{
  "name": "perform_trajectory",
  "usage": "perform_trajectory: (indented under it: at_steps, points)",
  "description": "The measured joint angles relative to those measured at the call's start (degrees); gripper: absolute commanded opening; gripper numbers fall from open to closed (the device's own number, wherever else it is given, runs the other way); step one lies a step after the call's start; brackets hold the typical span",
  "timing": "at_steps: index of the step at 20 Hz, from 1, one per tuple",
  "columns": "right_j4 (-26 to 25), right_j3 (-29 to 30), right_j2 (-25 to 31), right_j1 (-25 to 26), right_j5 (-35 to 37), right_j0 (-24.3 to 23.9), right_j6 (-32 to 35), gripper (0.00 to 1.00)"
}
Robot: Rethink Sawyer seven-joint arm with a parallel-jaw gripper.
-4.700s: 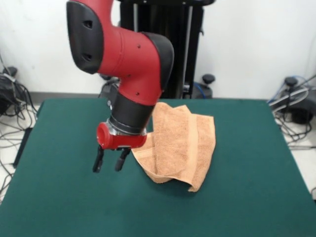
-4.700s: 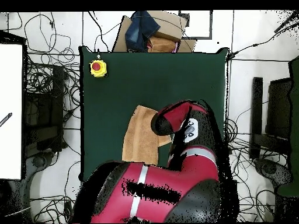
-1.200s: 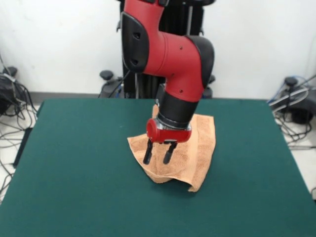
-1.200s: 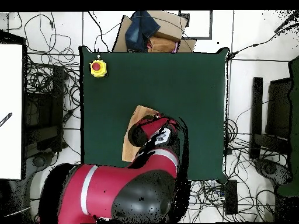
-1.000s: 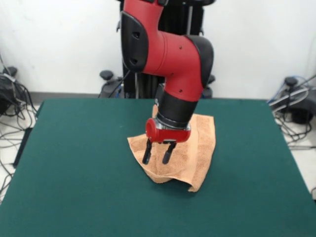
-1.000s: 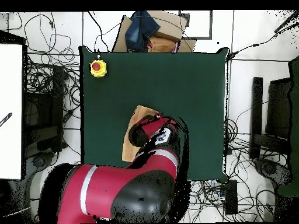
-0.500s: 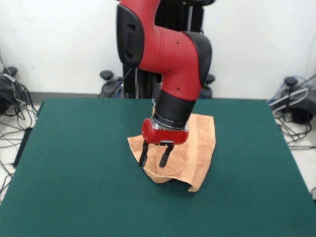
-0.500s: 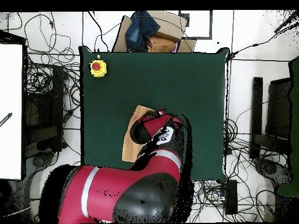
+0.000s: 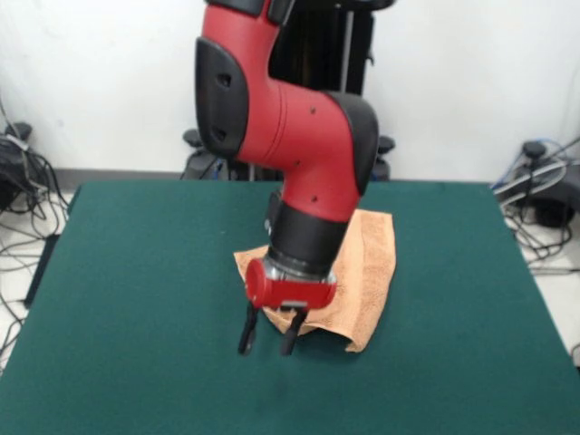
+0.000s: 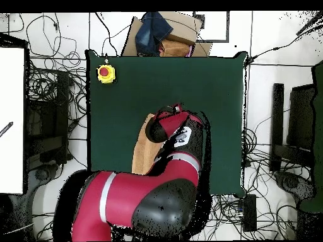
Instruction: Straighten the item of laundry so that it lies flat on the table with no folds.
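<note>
Pincer (image 9: 267, 339) open, over towel (image 9: 367, 272) edge, table (image 9: 136, 299)

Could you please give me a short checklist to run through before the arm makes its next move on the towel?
1. Gripper open: ok, its two fingers stand apart.
2. Gripper empty: ok, nothing shows between the fingers.
3. Gripper at the towel edge: ok, it hangs by the near edge of the cloth; contact with the cloth cannot be told.
4. Towel flat: not ok, its near corner is folded over.
5. Room on the table to spread the cloth: ok, bare green top on all sides.
6. Yellow box with the red button: ok, far from the towel.
</note>
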Motion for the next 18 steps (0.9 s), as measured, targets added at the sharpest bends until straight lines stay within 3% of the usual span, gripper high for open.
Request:
perform_trajectory:
  at_steps: [10,18]
  points:
    - [0.0,-10.5,0.2,8.2,12.2,-0.8,0.0,1.00]
    - [0.0,-11.6,0.2,7.7,17.1,-0.8,0.0,1.00]
